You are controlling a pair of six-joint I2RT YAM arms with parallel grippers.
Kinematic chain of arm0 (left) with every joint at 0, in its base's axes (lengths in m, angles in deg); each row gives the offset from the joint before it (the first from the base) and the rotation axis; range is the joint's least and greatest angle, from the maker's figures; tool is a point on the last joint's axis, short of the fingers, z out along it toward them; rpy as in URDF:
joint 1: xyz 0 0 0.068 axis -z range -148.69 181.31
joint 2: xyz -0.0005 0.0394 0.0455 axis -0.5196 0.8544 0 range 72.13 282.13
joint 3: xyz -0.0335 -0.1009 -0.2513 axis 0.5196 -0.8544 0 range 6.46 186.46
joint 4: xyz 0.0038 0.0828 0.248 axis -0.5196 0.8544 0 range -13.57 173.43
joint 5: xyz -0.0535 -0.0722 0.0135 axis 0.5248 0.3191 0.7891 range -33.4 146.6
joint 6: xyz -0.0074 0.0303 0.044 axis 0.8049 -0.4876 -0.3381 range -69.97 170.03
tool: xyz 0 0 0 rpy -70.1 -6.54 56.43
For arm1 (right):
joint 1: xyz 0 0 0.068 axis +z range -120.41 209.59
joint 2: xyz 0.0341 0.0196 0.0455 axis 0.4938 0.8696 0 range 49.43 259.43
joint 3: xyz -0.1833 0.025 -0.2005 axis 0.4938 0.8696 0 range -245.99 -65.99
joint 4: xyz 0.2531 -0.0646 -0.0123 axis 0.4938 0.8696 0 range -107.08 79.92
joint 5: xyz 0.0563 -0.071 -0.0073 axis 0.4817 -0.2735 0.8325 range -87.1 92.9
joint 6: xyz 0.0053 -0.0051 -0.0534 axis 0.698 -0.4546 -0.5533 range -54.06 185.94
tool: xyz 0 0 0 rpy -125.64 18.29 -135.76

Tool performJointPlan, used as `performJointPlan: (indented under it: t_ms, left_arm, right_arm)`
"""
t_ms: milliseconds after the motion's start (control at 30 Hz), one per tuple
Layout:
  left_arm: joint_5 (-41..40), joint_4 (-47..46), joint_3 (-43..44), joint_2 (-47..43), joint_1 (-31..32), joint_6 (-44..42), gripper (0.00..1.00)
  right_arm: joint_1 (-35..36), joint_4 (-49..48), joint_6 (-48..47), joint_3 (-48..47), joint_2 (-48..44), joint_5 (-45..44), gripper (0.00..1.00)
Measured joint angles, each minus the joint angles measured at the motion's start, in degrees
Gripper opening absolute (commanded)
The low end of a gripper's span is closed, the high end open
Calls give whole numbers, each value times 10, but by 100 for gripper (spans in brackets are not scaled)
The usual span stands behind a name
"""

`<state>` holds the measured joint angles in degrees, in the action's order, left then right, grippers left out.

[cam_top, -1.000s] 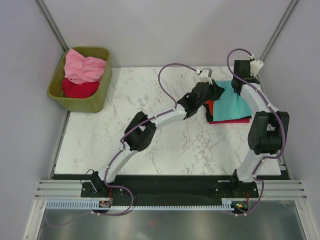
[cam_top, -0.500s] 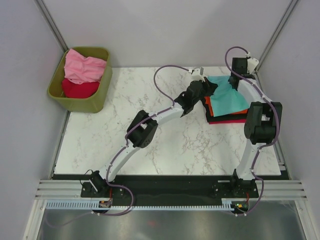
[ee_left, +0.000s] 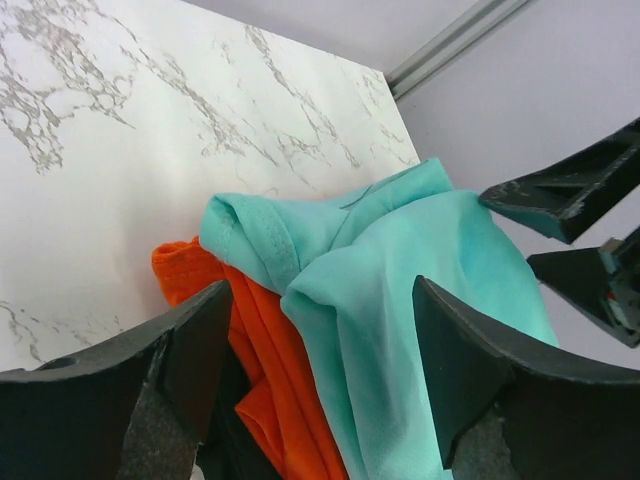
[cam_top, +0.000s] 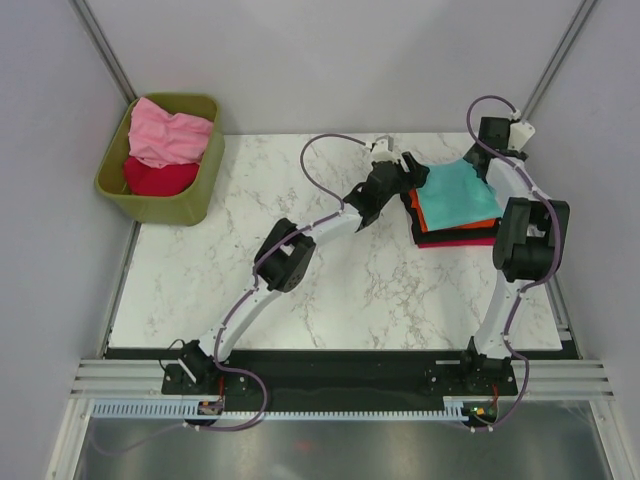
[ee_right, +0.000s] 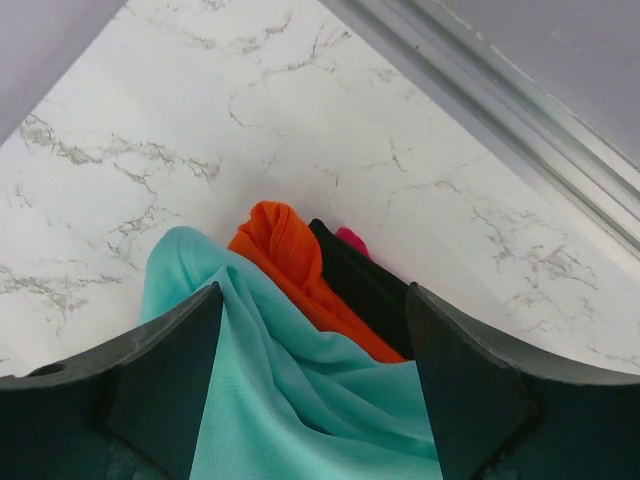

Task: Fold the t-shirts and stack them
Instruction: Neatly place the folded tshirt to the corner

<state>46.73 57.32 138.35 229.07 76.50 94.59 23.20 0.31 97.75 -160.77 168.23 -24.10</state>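
Note:
A teal t-shirt point(cam_top: 455, 193) lies on top of a stack at the table's back right, over an orange t-shirt point(cam_top: 418, 210), a black one point(cam_top: 432, 237) and a crimson one point(cam_top: 472, 241). My left gripper point(cam_top: 414, 172) stands open at the stack's left edge, its jaws on either side of the teal cloth point(ee_left: 420, 300) and the orange fold point(ee_left: 250, 340) without pinching them. At the far right corner my right gripper point(cam_top: 482, 158) is open too, just above the teal cloth point(ee_right: 270, 400), with the orange point(ee_right: 290, 250), black point(ee_right: 360, 290) and crimson point(ee_right: 350, 238) layers showing beyond it.
An olive-green bin point(cam_top: 150, 206) stands at the back left, holding a pink t-shirt point(cam_top: 170, 135) over a red one point(cam_top: 160, 178). Grey walls and metal frame posts close in the table's back and right sides, near the stack.
Both grippers, shut on the teal t-shirt a second ago, have carried it back over the stack and opened. The shirt now rests on the orange one, its back edge rumpled.

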Motion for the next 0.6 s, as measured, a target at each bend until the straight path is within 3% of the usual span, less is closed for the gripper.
performJointPlan:
  t_ms: [67, 167, 267, 300, 400, 600]
  left_arm:
    - [-7, 1, -1, -6, 0, -15, 80]
    - [-9, -3, -31, -34, 1, -30, 75]
    - [-6, -14, -69, -70, 1, -38, 65]
    - [-5, -17, -75, -78, 2, -39, 61]
    - [1, -31, -97, -105, 3, -40, 35]
    - [28, -58, -104, -114, 7, -45, 14]
  right_arm:
    - [-1, 7, -1, -1, -13, -7, 80]
    - [3, 2, -2, 14, -54, -13, 67]
    - [7, -20, 3, 48, -108, 3, 45]
    - [8, -28, 5, 57, -123, 13, 40]
    - [9, -54, 15, 74, -138, 50, 16]
    - [-4, -80, 41, 123, -110, 134, 1]
